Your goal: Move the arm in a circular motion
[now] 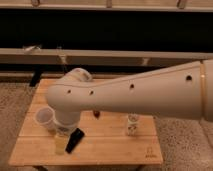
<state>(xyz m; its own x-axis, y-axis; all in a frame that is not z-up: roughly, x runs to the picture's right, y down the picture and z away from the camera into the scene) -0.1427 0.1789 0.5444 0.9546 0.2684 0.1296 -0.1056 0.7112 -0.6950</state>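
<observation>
The cream-white arm (135,95) reaches from the right edge across the middle of the camera view, with small dark screw holes along it. Its elbow bends down over the left half of a wooden table (110,145). The gripper (60,142), a yellowish translucent cylindrical tip, hangs well above the table's front left part, next to a white cup (44,118) and a black flat object (75,140).
A small white bottle (132,125) stands on the table right of centre. A small red item (96,115) peeks out under the arm. A long pale rail (105,54) and a dark wall run behind the table. Speckled floor surrounds it.
</observation>
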